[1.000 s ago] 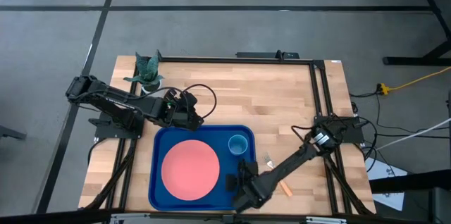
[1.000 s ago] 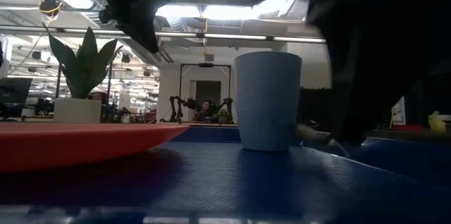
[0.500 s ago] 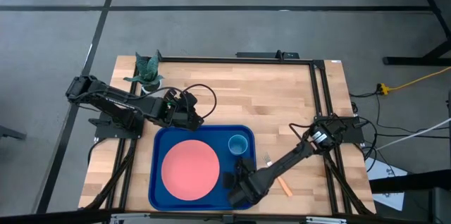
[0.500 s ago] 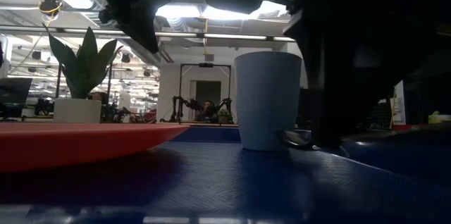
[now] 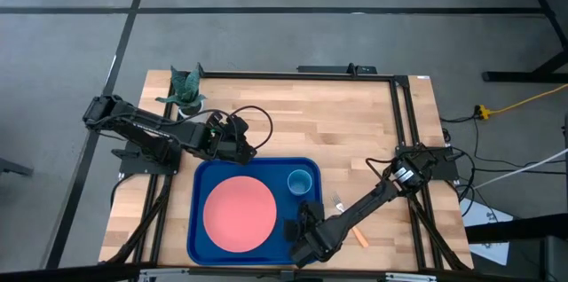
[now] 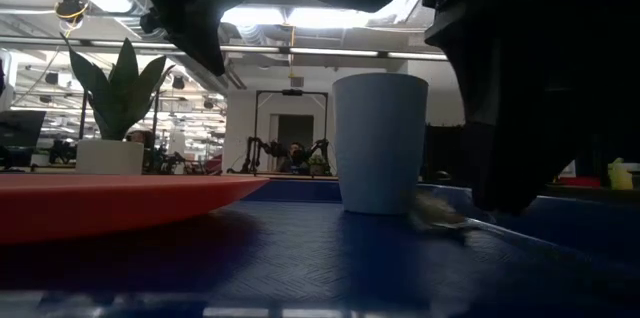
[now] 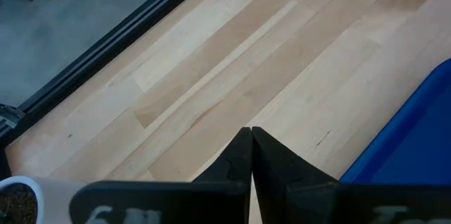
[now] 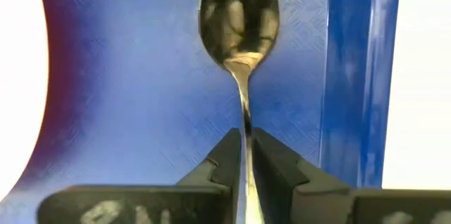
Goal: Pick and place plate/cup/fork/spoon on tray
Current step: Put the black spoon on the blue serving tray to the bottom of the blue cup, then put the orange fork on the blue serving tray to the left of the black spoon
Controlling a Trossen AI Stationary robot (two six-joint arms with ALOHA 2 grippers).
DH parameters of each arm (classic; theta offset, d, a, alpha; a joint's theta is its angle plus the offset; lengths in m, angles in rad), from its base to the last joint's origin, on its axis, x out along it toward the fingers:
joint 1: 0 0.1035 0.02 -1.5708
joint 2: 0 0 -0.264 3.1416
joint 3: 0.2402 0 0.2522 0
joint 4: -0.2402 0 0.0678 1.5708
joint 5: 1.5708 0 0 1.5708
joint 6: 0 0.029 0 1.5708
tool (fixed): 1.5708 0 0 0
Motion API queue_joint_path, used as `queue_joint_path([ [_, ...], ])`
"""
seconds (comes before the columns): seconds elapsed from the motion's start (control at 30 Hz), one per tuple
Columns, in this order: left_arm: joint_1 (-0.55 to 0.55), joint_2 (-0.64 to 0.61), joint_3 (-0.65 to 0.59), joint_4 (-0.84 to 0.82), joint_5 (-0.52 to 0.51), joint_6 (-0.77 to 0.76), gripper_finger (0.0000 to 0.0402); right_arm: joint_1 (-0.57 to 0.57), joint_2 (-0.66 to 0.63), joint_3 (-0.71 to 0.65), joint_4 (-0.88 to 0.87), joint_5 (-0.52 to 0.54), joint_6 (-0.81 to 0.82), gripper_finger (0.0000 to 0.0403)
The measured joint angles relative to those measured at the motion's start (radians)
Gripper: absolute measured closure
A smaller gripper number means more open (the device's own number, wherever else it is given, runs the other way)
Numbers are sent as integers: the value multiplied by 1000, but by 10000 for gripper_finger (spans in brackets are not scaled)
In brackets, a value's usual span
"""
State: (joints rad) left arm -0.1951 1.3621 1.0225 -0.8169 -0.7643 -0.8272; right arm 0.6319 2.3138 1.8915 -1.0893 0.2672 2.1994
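Over tray (image 5: 197,229) – right gripper (image 8: 244,155) releasing spoon (image 8: 239,13) | cup (image 5: 300,181), plate (image 5: 239,212) beside

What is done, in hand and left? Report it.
Done: the plate and the cup sit on the tray. In hand: the right gripper is opening on the spoon, releasing it over the tray floor. Left: the fork lies on the table beside the tray. The left gripper waits shut by the tray's far edge.

Salmon-pink plate (image 5: 239,212), deep-blue tray (image 5: 202,176)
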Motion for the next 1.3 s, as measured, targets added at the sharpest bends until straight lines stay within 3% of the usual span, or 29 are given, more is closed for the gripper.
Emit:
queue_joint_path([
  [0.23,0,0,0,0,0,0,401,4,0,0,-19,0,-5,361],
  [0.63,0,0,0,0,0,0,401,115,-4,166,-493,13,48,360],
  [1.0,0,0,0,6,0,0,401,225,-19,51,-409,26,125,360],
  [1.3,0,0,0,6,0,0,401,243,-57,31,-478,76,73,360],
])
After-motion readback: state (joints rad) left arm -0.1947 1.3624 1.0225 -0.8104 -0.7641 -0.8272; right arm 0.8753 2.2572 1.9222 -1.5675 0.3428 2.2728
